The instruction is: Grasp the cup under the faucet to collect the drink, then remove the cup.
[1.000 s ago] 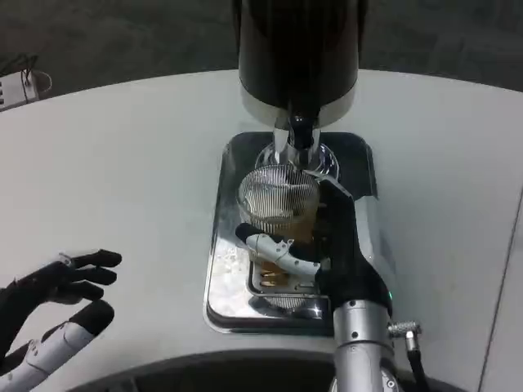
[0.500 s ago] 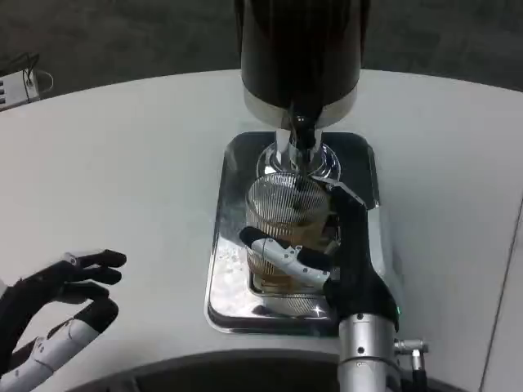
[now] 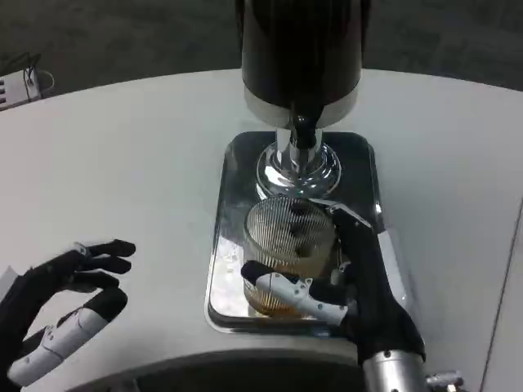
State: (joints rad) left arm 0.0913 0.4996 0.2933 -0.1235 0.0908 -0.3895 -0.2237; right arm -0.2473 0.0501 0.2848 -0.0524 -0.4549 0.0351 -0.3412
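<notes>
White round table (image 3: 122, 147) holds everything. At the far side stands a tall black drink machine (image 3: 301, 49) with a shiny silver faucet (image 3: 298, 155), so drips fall into the shiny metal tray (image 3: 222, 245) below. The ribbed clear glass cup (image 3: 288, 245) with brown drink is held up above the tray. The right hand (image 3: 351, 282) wraps around it. The left hand (image 3: 61, 298) waits open, near left.
</notes>
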